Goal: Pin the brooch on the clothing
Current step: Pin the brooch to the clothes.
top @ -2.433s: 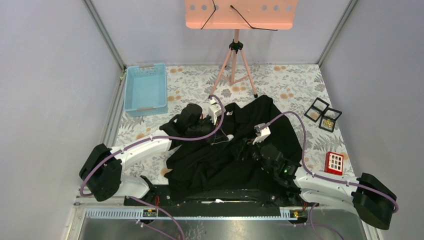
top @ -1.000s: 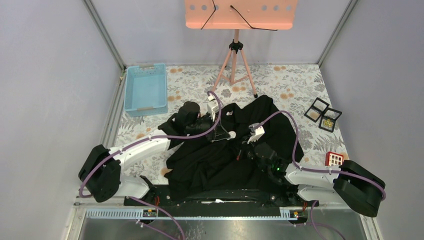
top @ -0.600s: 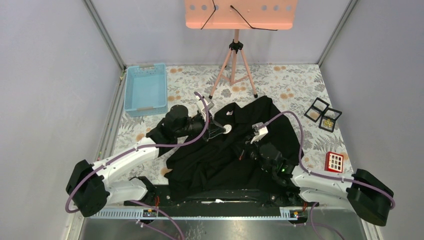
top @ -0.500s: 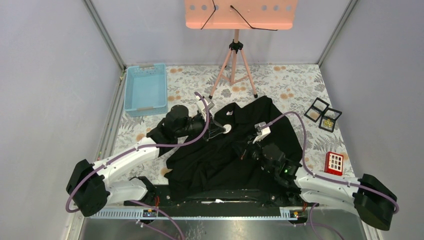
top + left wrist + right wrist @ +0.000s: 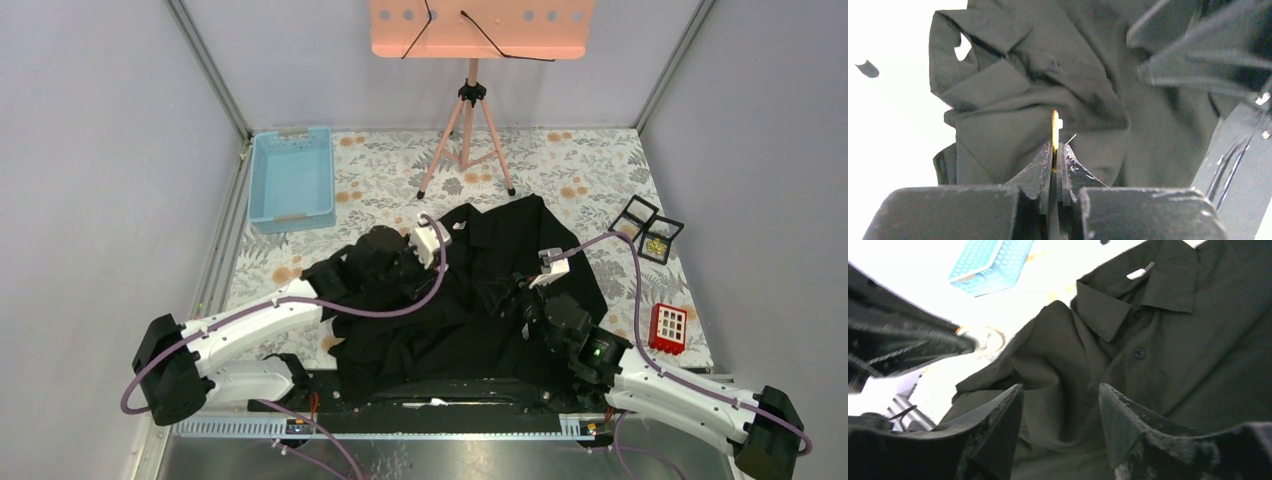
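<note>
2 arms over the black shirt (image 5: 455,330)

Top view: the shirt lies crumpled on the floral table (image 5: 580,170), with both arms reaching over it.

Left wrist view: the left gripper (image 5: 1054,152) is clamped on a thin gold brooch (image 5: 1054,125), held edge-on above the fabric.

Right wrist view: the right gripper (image 5: 1060,410) hangs with its jaws apart and empty, near the shirt's collar.

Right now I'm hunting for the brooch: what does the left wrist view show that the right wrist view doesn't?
Left wrist only: the thin gold brooch seen edge-on, with dark fabric behind it. Right wrist only: a blue basket beyond the cloth. Both: the left gripper shut on the brooch, the right gripper open with nothing between its fingers, and the black shirt, rumpled on the table.
</note>
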`<control>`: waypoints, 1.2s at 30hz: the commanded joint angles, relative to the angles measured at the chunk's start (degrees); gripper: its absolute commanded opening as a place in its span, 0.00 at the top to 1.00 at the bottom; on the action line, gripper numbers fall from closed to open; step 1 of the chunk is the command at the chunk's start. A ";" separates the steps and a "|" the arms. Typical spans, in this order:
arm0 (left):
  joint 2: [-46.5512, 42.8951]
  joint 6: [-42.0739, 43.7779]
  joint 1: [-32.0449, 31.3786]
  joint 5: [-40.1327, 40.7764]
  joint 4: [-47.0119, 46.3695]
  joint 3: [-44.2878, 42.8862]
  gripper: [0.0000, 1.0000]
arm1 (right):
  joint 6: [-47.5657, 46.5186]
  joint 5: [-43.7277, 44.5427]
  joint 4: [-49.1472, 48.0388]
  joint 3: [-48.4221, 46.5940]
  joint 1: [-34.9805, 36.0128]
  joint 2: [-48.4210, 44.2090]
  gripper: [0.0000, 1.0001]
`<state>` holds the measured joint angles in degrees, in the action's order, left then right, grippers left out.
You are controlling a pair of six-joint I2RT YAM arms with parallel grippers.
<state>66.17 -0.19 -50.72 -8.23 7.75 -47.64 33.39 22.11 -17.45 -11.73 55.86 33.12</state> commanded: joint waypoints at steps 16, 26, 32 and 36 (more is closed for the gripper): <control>9.77 -7.50 -8.96 17.51 -1.00 -3.20 1.00 | 13.23 3.47 11.11 -7.68 0.04 14.54 0.33; 7.79 -10.35 -9.48 22.81 -2.61 -0.04 1.00 | 14.04 3.63 11.69 -12.04 0.04 23.04 0.48; 6.46 -11.99 -9.57 22.98 -4.81 2.54 1.00 | 11.40 4.22 12.89 -15.14 0.04 26.78 0.54; 6.22 -12.38 -9.92 23.32 -5.28 3.15 1.00 | 10.92 5.00 16.74 -18.25 0.04 29.86 0.58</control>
<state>74.61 -11.07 -60.05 13.28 6.57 -44.95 45.76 24.88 -4.16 -25.80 55.86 60.75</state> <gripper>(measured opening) 0.039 0.436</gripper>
